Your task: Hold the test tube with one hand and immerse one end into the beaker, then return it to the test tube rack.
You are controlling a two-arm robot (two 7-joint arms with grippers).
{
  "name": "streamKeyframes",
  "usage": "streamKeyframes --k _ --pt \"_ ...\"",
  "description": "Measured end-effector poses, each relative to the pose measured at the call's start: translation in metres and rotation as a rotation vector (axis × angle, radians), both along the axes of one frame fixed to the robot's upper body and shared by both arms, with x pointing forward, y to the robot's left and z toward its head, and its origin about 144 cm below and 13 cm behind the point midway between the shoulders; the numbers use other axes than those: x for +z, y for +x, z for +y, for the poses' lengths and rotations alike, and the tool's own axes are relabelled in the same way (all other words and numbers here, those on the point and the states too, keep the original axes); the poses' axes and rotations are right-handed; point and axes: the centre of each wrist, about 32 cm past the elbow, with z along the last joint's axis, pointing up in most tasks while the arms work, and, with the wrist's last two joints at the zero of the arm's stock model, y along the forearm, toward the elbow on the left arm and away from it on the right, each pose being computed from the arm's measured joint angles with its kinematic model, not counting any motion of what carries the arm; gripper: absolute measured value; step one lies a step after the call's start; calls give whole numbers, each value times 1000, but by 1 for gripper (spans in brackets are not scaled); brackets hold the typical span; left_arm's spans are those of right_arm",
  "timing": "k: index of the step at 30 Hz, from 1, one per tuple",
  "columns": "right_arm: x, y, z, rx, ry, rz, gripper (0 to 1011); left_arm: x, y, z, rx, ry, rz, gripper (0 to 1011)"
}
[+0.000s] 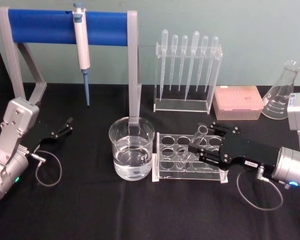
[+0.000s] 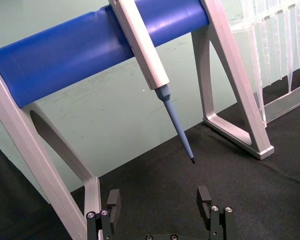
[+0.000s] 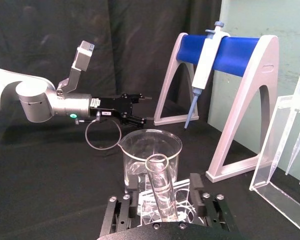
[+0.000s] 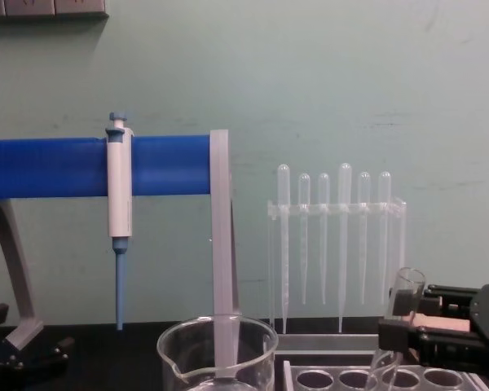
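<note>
Right black pincer [image 3: 164,186], spread, straddles the clear glass test tube [image 3: 159,167]; slick, brittle, so I'd pinch gently below the rim. The left pincer [image 2: 160,201] idles, spread.

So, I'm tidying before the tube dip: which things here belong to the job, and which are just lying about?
Job: test tube, beaker, test tube rack, right tool straddling the tube.
Lying about: pipettor on blue stand, dropper rack, pink box, flask, left tool parked open.
</note>
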Motion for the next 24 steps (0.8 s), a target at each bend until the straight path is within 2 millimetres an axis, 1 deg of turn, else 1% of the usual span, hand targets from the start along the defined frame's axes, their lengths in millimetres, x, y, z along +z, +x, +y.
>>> streamKeyframes --k 1,3,4,6,8,10,13,24 --pt "0 0 0 0 0 0 627 0 0 0 0 0 0 1000" --pt "0 0 0 0 0 0 577 0 0 0 0 0 0 1000" --pt "0 0 0 0 0 0 516 0 0 0 0 0 0 1000" --pt "0 0 0 0 0 0 496 0 0 0 0 0 0 1000" --pt "0 0 0 0 0 0 393 0 0 0 0 0 0 1000" --pt "0 0 0 -1 0 0 349 0 0 0 0 0 0 1000" --pt "0 0 -1 -1 1 0 243 0 0 0 0 0 0 1000" --pt "0 -1 -1 -2 0 0 237 0 0 0 0 0 0 1000"
